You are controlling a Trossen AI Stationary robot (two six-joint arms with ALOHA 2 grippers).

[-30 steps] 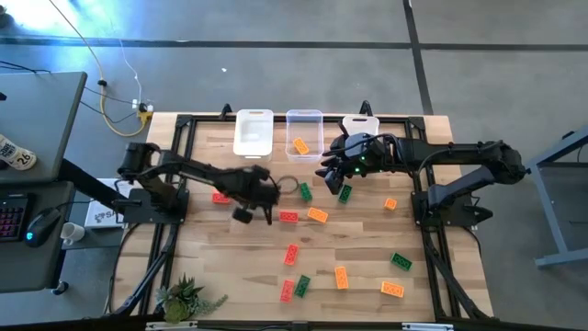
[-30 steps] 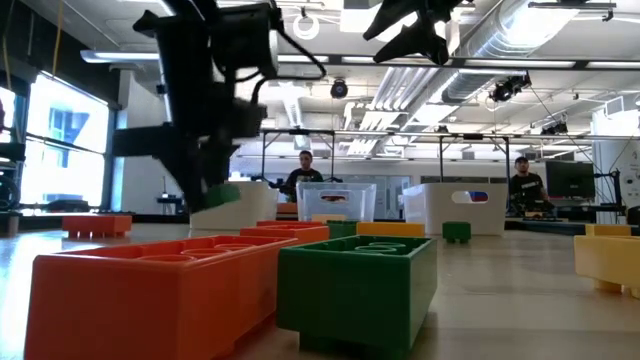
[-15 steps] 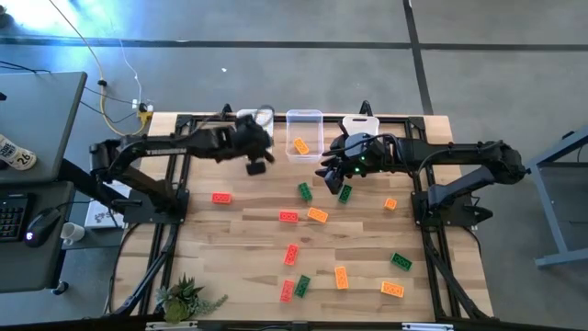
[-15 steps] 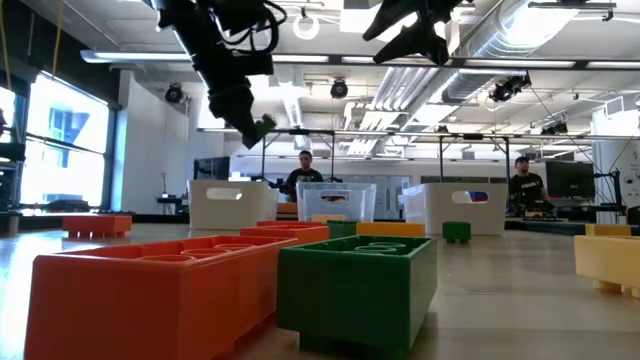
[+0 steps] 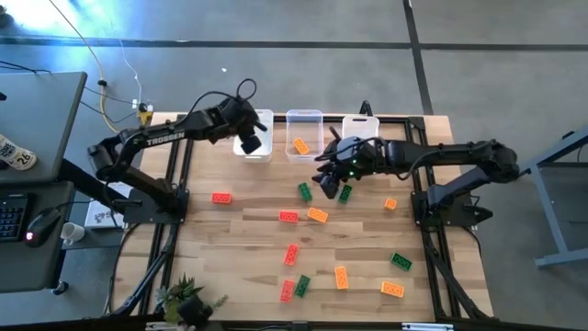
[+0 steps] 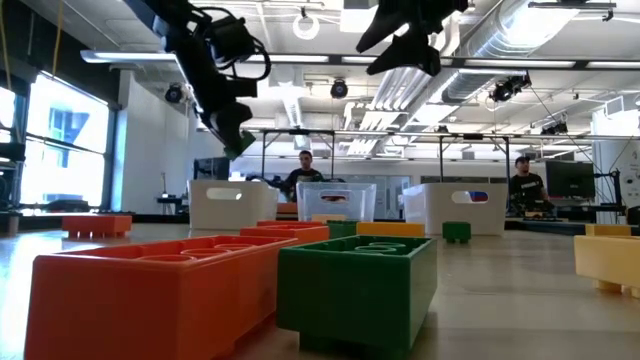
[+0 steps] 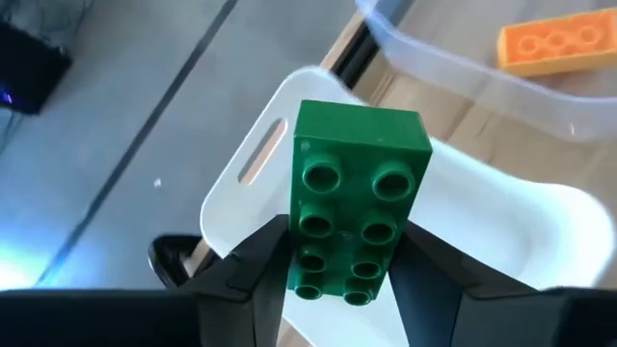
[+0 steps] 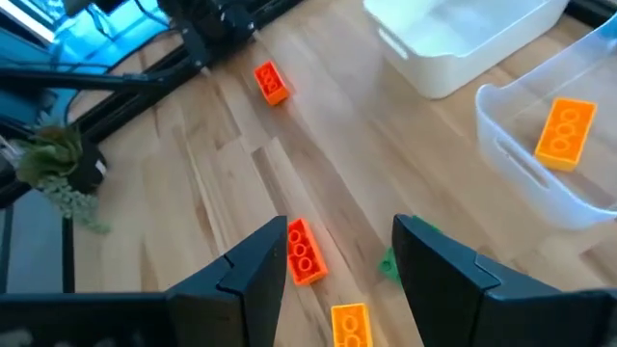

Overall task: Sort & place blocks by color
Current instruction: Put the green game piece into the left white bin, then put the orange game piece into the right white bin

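The green block (image 7: 355, 210) sits between the two fingers of the left gripper (image 7: 337, 280), studs toward the wrist camera, directly over the white bin (image 5: 254, 135) at the far edge of the bench (image 5: 239, 257), leftmost of three bins. Whether the fingers are pinching the block or are parting to let it go cannot be told. The bin interior below shows no other block.

Procedure for the release, as a judgement: keep the left gripper centred over the white bin, clear of its rim. Part the fingers fully so the block falls flat inside. Lift straight up before travelling back, so the fingers do not catch the bin wall or the neighbouring clear bin (image 5: 303, 136), which holds one orange block (image 5: 300, 146).

The right gripper (image 5: 329, 180) hangs with fingers spread above two green blocks (image 5: 304, 191) near the middle of the bench, just in front of the clear bin. About ten further blocks lie loose on the bench, across its middle, near edge and both sides.

Change from the earlier frames: the left gripper has travelled from the bench centre, past the red block (image 5: 221, 197), to the white bin, carrying the green block. The right gripper has dipped slightly toward the green blocks, with unchanged spread.
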